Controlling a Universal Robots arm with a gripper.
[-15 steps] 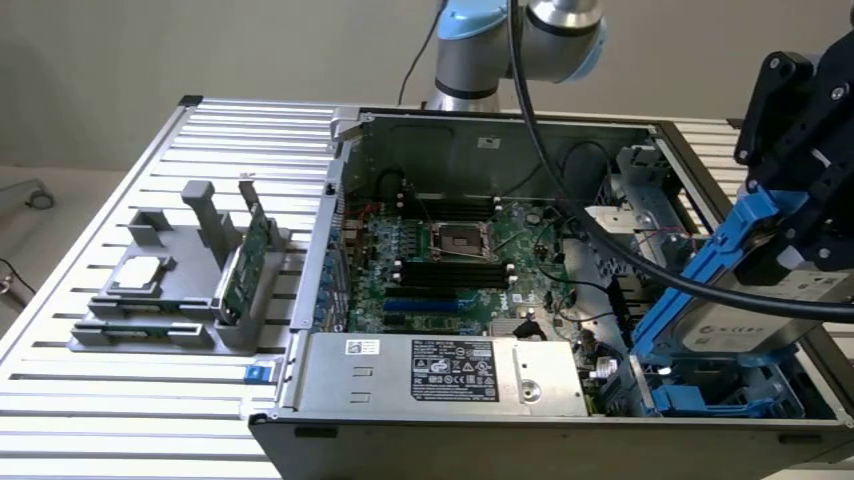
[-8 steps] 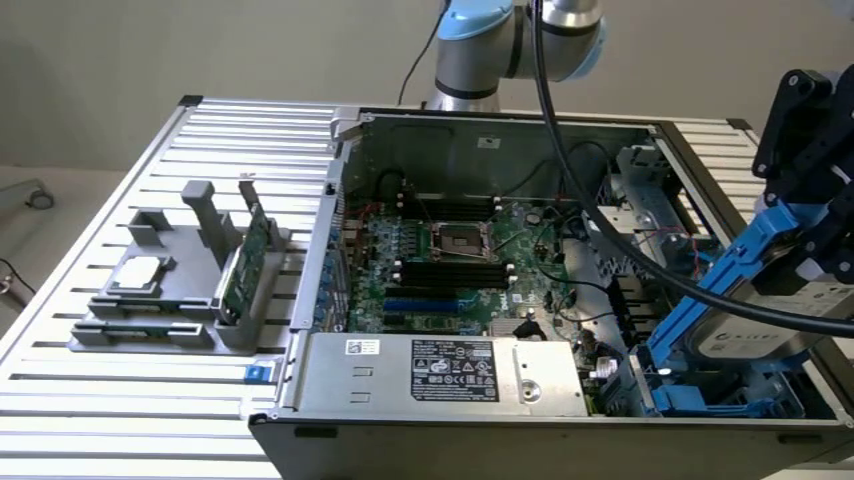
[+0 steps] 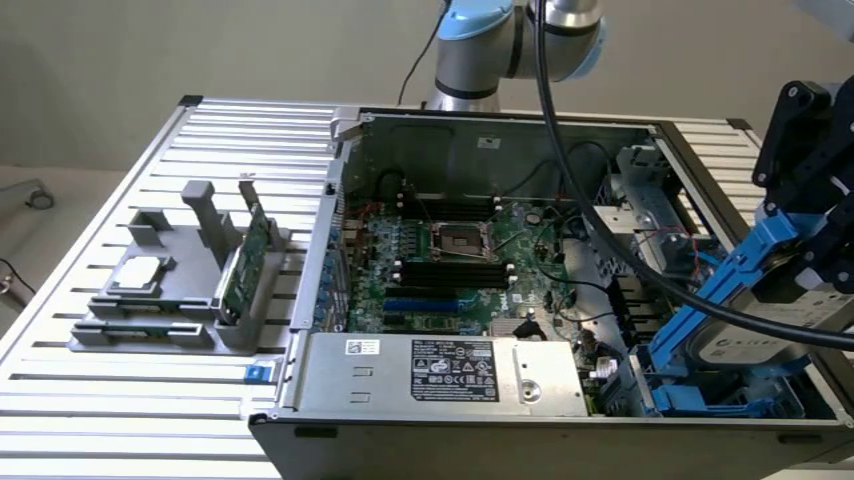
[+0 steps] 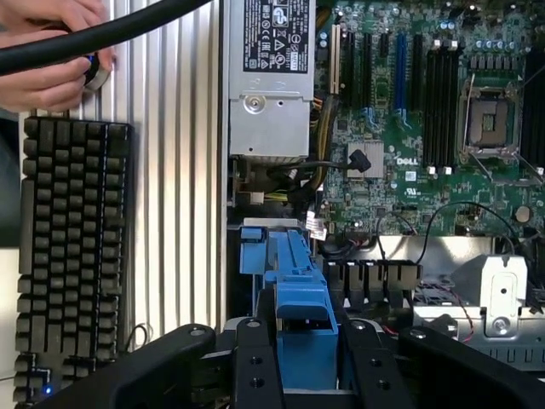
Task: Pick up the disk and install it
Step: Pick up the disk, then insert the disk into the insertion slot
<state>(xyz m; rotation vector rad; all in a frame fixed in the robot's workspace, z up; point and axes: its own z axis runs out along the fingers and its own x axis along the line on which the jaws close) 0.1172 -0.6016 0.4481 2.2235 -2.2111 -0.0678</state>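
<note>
The gripper was opening around the disk, its black fingers on both sides of the blue carrier rail. In the exterior view the disk hung tilted at the exterior view's right, its silver face with the white label turned outward and its lower end dipping into the near right corner of the open computer case. Blue plastic drive-bay parts sat just beneath it on the case floor; whether the disk touched them could not be told.

From the wrist view the gripper was around the end of the disk's blue frame, which pointed towards the power supply and lay beside the green motherboard.

Inside the case the motherboard lay flat with its processor socket near the middle, and the grey power supply ran along the near wall. A thick black cable dropped from the arm and swept across the case towards the gripper.

The case stood on a slatted metal table. At the exterior view's left, well apart from the case, a grey fixture held a thin green circuit card upright and a small square silver chip lying flat.

On the table near its edge in the wrist view lay a black keyboard, with a person's hand next to its end.
</note>
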